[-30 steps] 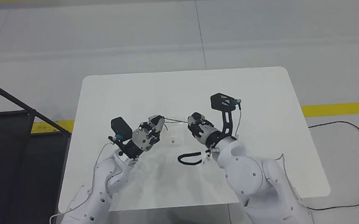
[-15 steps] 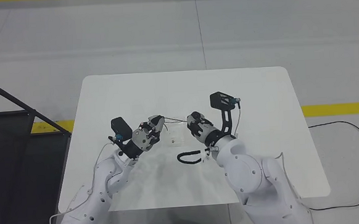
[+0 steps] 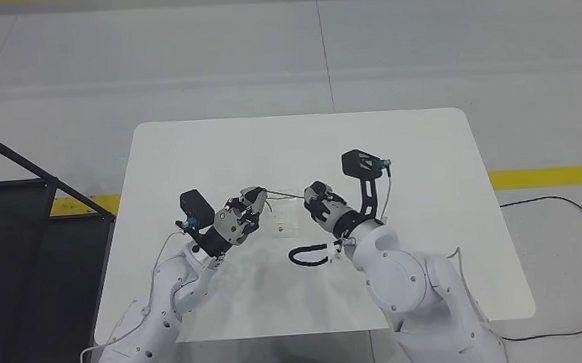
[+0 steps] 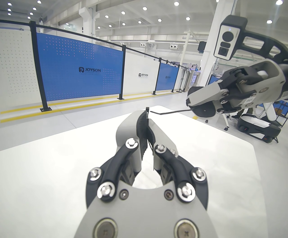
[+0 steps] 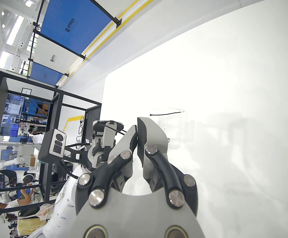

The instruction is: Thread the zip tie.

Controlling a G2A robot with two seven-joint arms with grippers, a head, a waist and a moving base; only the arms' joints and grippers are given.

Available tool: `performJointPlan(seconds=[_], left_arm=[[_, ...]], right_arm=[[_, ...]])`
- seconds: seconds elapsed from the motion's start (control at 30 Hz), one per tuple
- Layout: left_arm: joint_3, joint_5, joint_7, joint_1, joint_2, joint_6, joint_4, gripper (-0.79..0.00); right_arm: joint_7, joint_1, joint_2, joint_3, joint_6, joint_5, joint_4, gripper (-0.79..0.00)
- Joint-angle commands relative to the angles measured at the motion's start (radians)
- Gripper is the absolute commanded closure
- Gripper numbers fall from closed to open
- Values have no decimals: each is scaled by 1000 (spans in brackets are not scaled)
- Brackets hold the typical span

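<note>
Pinches the zip tie head (image 4: 147, 109) upright in the left gripper (image 4: 146, 118). Clamps the strap tail (image 4: 171, 111) in the right gripper (image 4: 190, 105), at its 3 o'clock, tip just beside the head, apparently not yet through. Shows no movement since a second ago: probably pauses to align. Works above the middle of a white table (image 3: 409, 144); blue fence panels (image 4: 74, 72) beyond.

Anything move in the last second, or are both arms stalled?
Nothing visibly changed. The left tool and right tool stay shut on the zip tie above the table, its free tip close to the head at the left tool. The black curved strip lies where it was.
</note>
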Motion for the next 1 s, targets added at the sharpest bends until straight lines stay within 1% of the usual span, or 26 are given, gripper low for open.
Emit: performJointPlan(seconds=[0.0, 0.97], left_arm=[[0, 0, 0, 0, 0, 0, 0, 0], [0, 0, 0, 0, 0, 0, 0, 0]], right_arm=[[0, 1, -1, 2, 0, 3, 1, 0], [8, 15, -11, 2, 5, 6, 15, 0]])
